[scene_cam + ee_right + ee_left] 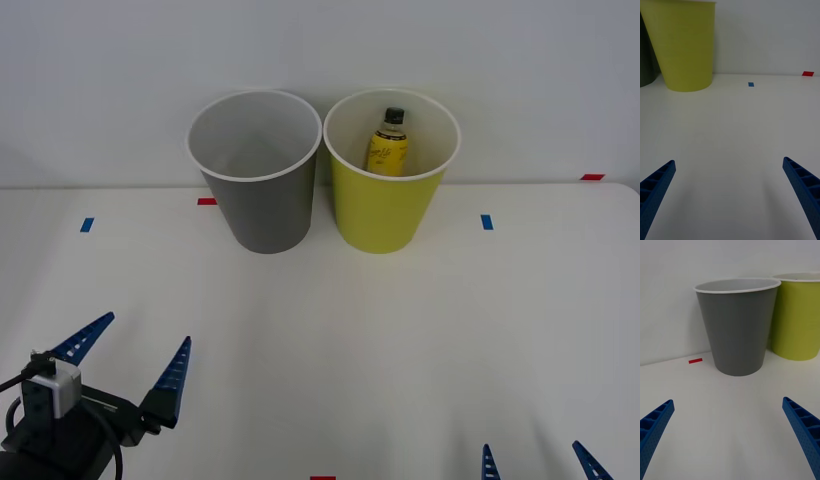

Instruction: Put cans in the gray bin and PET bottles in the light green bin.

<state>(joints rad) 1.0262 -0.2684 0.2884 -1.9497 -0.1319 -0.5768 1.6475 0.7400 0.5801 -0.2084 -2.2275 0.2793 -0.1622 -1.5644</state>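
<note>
- Nearest, at the lower left of the front view, the left hand (135, 358) hovers low over the bench (400, 340) with its blue ribbed fingers spread wide and nothing between them.
- At the bottom right edge of the same view, the right hand (533, 462) shows just its two fingertips, likewise spread and empty.
- Bare white bench lies between both hands and the bins, so nothing stands in the way of a reach; small blue tape marks (486, 222) and red tape marks (207, 201) lie flat and pose no obstacle.
- Farther back, upper centre, the gray bin (262, 205) stands upright, its pale inside apparently empty.
- Just beside it on the right, nearly touching, the light green bin (385, 210) stands upright.
- Inside that bin, leaning toward the far wall, is the PET bottle (387, 145), yellow wrap and black cap.
- By my judgement the bottle is light, thin-walled and a little slick on the wrap; the body below the cap is the best hold.
- No cans are on the bench, and the sorting looks finished.
</note>
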